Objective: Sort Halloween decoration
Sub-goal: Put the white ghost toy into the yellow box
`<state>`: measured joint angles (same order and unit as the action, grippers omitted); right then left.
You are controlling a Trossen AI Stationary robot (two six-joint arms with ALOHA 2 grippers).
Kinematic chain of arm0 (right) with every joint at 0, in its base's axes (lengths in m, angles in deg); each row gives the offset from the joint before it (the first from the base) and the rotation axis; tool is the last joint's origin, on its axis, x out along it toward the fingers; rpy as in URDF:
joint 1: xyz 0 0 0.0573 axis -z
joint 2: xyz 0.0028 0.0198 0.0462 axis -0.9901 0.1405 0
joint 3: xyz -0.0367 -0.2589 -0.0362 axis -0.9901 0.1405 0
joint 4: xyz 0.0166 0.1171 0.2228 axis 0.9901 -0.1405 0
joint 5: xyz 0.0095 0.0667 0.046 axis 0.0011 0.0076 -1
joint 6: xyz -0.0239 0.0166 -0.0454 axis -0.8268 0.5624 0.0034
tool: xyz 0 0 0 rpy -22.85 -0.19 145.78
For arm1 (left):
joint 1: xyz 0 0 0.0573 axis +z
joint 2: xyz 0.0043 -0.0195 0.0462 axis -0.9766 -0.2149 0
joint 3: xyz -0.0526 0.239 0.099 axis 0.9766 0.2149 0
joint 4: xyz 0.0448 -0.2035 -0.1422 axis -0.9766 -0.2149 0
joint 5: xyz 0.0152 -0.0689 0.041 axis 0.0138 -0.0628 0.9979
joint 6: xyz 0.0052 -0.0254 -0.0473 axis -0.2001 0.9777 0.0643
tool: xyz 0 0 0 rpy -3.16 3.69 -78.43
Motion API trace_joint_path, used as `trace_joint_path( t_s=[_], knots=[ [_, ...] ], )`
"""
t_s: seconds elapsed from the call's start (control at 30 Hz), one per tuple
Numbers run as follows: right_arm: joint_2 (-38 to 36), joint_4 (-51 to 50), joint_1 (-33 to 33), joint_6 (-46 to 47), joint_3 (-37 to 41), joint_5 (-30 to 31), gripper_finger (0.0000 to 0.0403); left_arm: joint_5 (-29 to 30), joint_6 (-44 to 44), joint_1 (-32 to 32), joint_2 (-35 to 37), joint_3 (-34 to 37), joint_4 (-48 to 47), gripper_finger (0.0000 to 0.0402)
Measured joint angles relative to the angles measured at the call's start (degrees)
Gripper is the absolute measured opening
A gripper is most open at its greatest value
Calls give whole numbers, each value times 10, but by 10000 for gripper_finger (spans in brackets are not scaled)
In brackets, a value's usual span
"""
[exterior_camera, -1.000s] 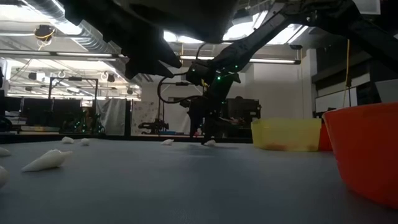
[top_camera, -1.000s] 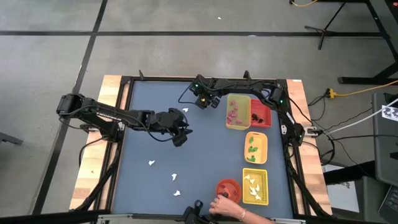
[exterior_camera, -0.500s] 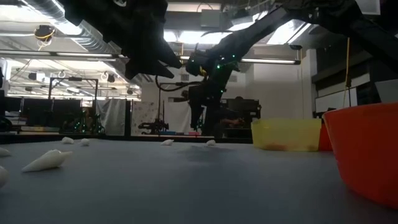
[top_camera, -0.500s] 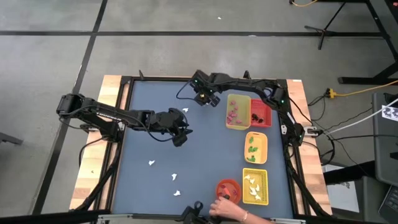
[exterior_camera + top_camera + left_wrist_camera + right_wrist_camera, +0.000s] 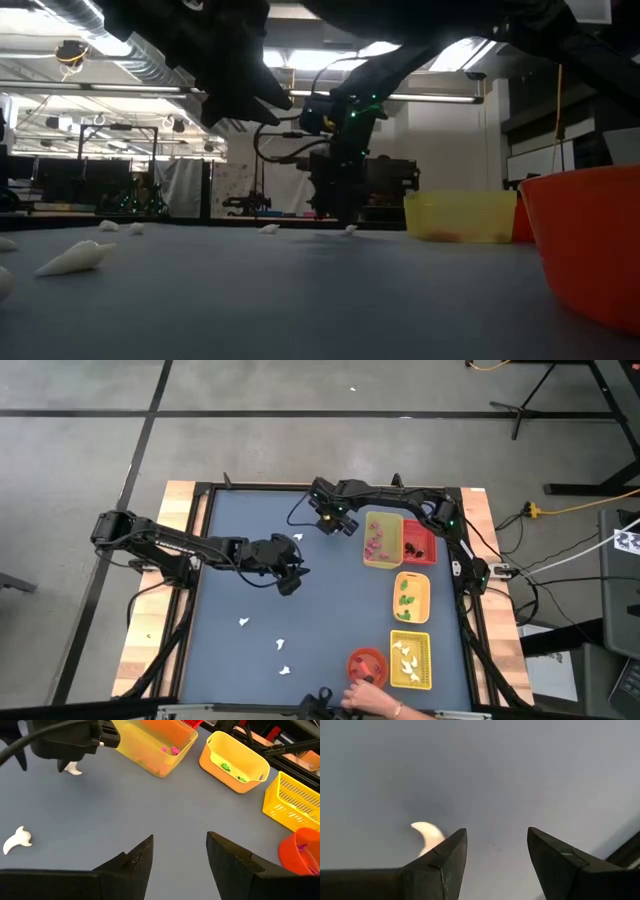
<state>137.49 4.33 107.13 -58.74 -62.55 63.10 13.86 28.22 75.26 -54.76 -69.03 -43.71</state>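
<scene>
Small white ghost pieces lie flat on the blue-grey table: one (image 5: 298, 538) beside my left arm and three (image 5: 245, 622) (image 5: 280, 646) (image 5: 284, 671) nearer the near edge. My right gripper (image 5: 335, 522) (image 5: 495, 850) is open and points down, low over the table near the far edge. Another white piece (image 5: 427, 835) (image 5: 350, 229) lies just outside one of its fingers. My left gripper (image 5: 288, 575) (image 5: 177, 852) is open, held above the table's middle. Pink, dark, green and white pieces lie in the trays.
Along the right side stand a yellow tray (image 5: 382, 540) with pink pieces, a red tray (image 5: 418, 543) with dark bits, an orange tray (image 5: 411, 598) with green bits and a yellow basket (image 5: 410, 660) with white ghosts. A person's hand (image 5: 370, 700) is by the red bowl (image 5: 367, 663).
My right gripper rose off the table, then came down again a little farther toward the table's right, beside the white piece. The person's hand shifted slightly at the red bowl. My left arm kept still.
</scene>
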Motion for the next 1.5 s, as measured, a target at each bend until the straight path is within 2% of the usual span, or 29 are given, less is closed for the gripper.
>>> trace_joint_path(
  t_s=[0.47, 0.7, 0.97, 1.27, 1.33, 1.4, 1.5],
  knots=[
    [-6, -67, -1, 0, 0, 19, 209, 0, 0, 0, 0, 0, 0, 167],
    [-32, -91, -13, 7, -2, 60, 209, 0, 0, 0, 0, 0, 0, 167],
    [-92, -86, -46, 61, -2, 26, 209, 0, 0, 0, 0, 1, 1, 167],
    [-114, -48, -99, 91, -3, 31, 209, -5, 0, -4, 0, 1, 1, 167],
    [-114, -47, -111, 121, -3, 32, 209, -5, 0, -8, 0, 1, 1, 167],
    [-114, -57, -123, 190, -3, 37, 209, -5, 0, -14, 0, 1, 1, 167],
    [-114, -65, -134, 213, -2, 62, 209, -5, 0, -26, 0, 1, 1, 167]
  ],
)
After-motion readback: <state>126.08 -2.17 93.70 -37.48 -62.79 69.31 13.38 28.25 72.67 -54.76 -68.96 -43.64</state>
